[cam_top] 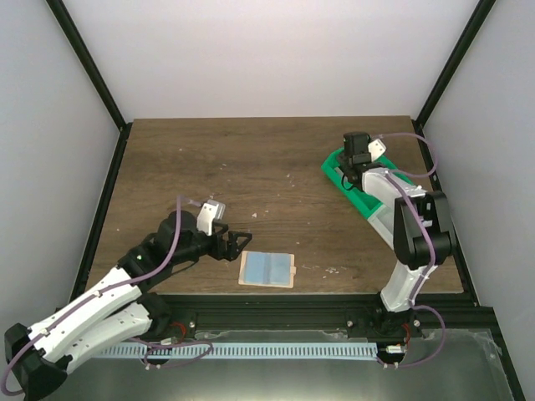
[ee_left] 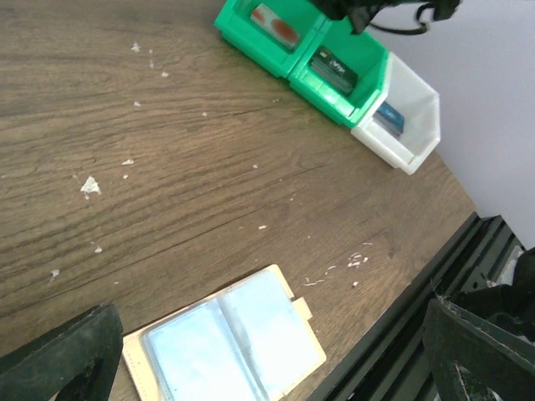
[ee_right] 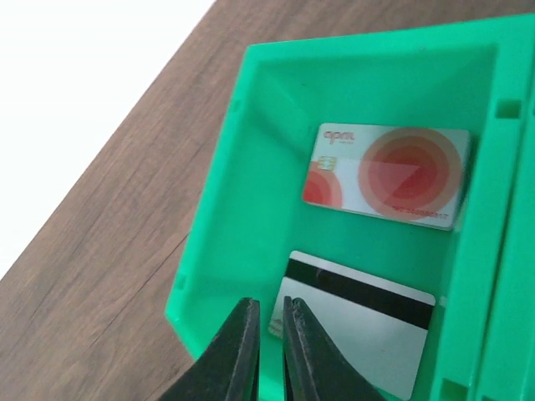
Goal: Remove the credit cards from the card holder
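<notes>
The tan card holder [cam_top: 267, 270] lies open near the table's front edge, its pale blue pockets [ee_left: 226, 342] facing up. My left gripper [cam_top: 238, 242] hovers just left of it, open wide, its fingers [ee_left: 58, 359] well above the table. My right gripper [cam_top: 346, 175] hovers above the far green compartment of the tray [cam_top: 368, 202]. Its jaws [ee_right: 267, 302] are shut with only a sliver of gap and nothing between them. Below its tip lies a pale credit card with a dark stripe [ee_right: 368, 322], and beyond that a white card with red circles [ee_right: 389, 175].
The tray has two green compartments [ee_left: 294, 63] and a white one [ee_left: 414, 142]; a dark card [ee_left: 333, 68] and a blue card [ee_left: 389, 117] lie in the nearer two. White flecks [ee_left: 89, 185] dot the wooden table. A black rail [cam_top: 318, 305] runs along the front edge.
</notes>
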### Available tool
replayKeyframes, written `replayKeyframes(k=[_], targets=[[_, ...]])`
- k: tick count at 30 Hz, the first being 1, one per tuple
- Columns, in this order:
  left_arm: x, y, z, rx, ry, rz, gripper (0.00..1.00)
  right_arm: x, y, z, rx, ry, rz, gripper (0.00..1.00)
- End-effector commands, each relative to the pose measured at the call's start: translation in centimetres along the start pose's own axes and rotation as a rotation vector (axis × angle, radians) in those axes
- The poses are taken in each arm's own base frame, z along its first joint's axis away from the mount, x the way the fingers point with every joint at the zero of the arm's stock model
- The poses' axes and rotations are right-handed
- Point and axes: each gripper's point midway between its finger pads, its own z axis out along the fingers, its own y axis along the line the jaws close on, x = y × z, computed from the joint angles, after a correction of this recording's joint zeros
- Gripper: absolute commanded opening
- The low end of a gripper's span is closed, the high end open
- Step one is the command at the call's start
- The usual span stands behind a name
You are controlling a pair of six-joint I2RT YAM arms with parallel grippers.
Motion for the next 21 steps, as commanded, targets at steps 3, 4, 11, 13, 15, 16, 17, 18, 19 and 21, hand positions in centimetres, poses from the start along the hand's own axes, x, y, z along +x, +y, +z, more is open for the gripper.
replayKeyframes(k=[3, 4, 11, 13, 15, 16, 17, 18, 19, 21], targets=[[0.1, 1.0, 1.0, -0.066, 0.049, -0.03, 1.0, -0.5, 4.5, -3.6, -0.2, 0.101, -0.168, 0.14], [0.2, 1.2, 1.3, -0.077, 0.063, -0.041, 1.0, -0.2, 4.8, -4.3, -0.227, 0.125, -0.186, 0.15], [3.8, 3.4, 3.9, -0.128, 0.169, -0.181, 1.0, 2.2, 4.8, -10.1, -0.382, 0.269, -0.301, 0.21], [5.3, 4.0, 4.6, -0.122, 0.192, -0.229, 1.0, 3.8, 4.1, -11.8, -0.416, 0.317, -0.312, 0.22], [6.5, 4.0, 5.2, -0.086, 0.205, -0.26, 1.0, 6.3, 3.0, -13.4, -0.461, 0.384, -0.321, 0.23], [7.0, 3.6, 5.4, -0.051, 0.213, -0.268, 1.0, 7.8, 2.5, -14.2, -0.478, 0.418, -0.334, 0.24], [7.6, 3.0, 5.6, 0.005, 0.227, -0.278, 1.0, 9.4, 1.4, -14.8, -0.476, 0.455, -0.348, 0.24], [8.1, 2.7, 5.8, 0.042, 0.23, -0.298, 1.0, 10.8, 0.7, -15.5, -0.48, 0.484, -0.359, 0.24], [8.4, 2.4, 5.9, 0.068, 0.229, -0.32, 1.0, 12.2, 0.1, -16.3, -0.494, 0.513, -0.368, 0.24], [9.1, 2.2, 6.1, 0.104, 0.233, -0.365, 1.0, 14.6, -0.8, -18.1, -0.54, 0.578, -0.374, 0.24]])
